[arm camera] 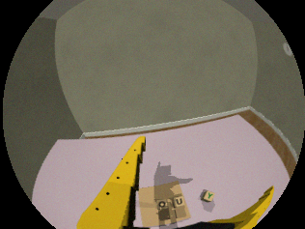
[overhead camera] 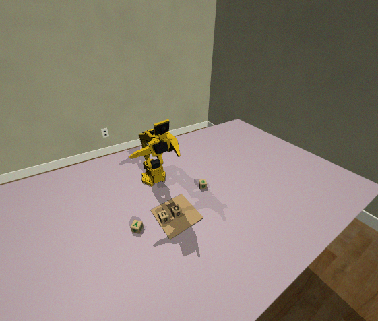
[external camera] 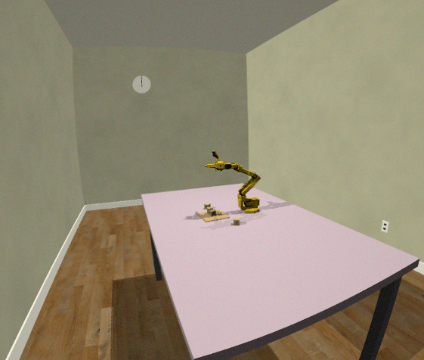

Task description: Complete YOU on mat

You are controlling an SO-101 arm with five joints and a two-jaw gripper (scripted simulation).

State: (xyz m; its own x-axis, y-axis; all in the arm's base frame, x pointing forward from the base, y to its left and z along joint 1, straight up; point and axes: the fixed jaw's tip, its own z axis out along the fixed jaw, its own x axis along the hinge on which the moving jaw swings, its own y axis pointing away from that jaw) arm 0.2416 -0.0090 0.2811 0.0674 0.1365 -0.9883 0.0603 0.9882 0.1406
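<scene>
My gripper (overhead camera: 154, 156) (external camera: 208, 159) (arm camera: 206, 165) is open and empty, held high above the table on the mat's side of the arm's base. The tan mat (overhead camera: 182, 226) (external camera: 208, 218) (arm camera: 149, 215) lies flat in front of the base. Two blocks stand side by side on it: the U block (overhead camera: 164, 214) (arm camera: 180, 200) and the O block (overhead camera: 176, 210) (arm camera: 163, 204). The Y block (overhead camera: 136, 225) (external camera: 236, 221) (arm camera: 207, 196) lies on the table off the mat, beyond the U block. A fourth block (overhead camera: 202, 184) (external camera: 206, 206) with a green letter I cannot read lies off the mat on the other side.
The pink table (overhead camera: 285, 193) (external camera: 281, 263) ends at an edge to the right in the top view. The arm's base (overhead camera: 153, 175) (external camera: 248, 204) stands behind the mat. Walls stand behind the table.
</scene>
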